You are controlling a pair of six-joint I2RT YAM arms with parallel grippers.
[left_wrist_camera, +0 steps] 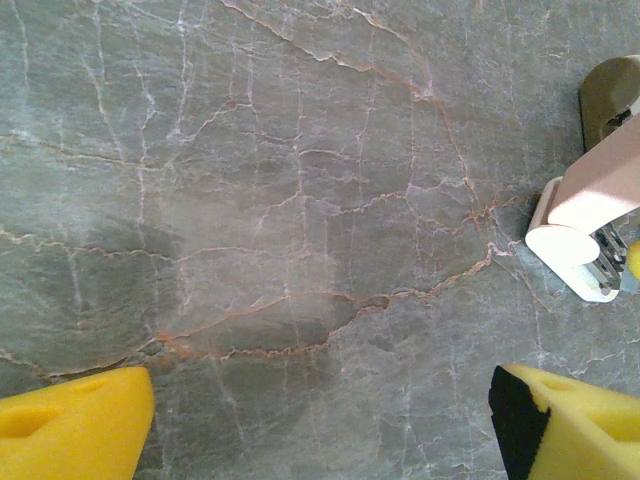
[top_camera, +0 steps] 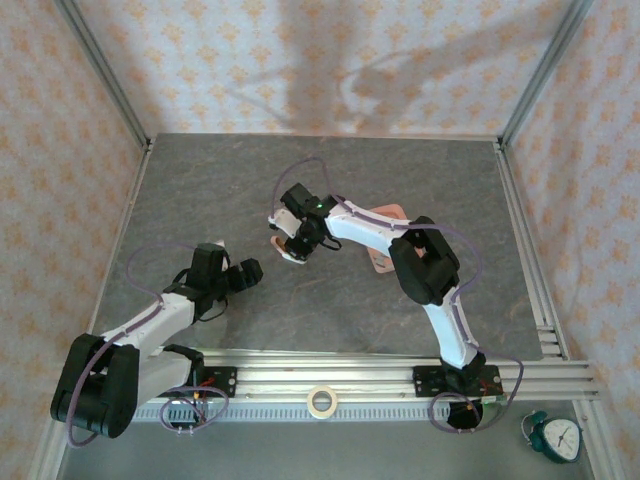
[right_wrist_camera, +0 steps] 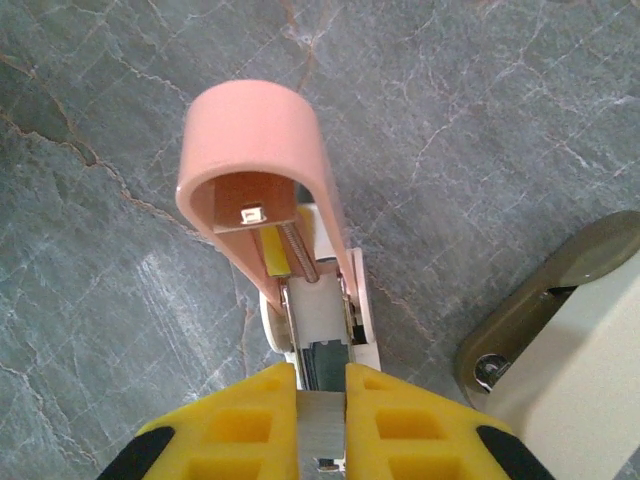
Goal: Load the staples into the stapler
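Pinching a thin grey strip of staples (right_wrist_camera: 320,432) in the right hand (right_wrist_camera: 320,388), with the yellow pads pressed nearly together on it at the bottom centre of the right wrist frame. Hanging over the open channel of the stapler (right_wrist_camera: 300,230), lying on the desk (right_wrist_camera: 120,300) with its pink lid swung up toward the lens. Showing a spring, a yellow pusher and the metal channel under that lid, while hiding the near end of the channel behind the pads. Not making out any contact between strip and channel. Cutting off an olive and cream shape (right_wrist_camera: 540,330) at the lower right edge, too partial to name.

Holding the left hand (left_wrist_camera: 320,425) spread wide, with one yellow pad in each bottom corner of the left wrist frame and bare desk between. Catching the white end, pink lid and some metal parts of the stapler (left_wrist_camera: 580,225) at the right edge there, cropped by the frame.

Placing the stapler (top_camera: 291,254) near the centre of the top frame, mostly covered by the right hand (top_camera: 298,240), with the left hand (top_camera: 250,272) apart to its lower left. Hiding most of a pink tray (top_camera: 381,263) under the right arm. Showing a tape roll (top_camera: 321,401) and a small clock (top_camera: 555,437) along the bottom of the frame, past the near edge of the desk.
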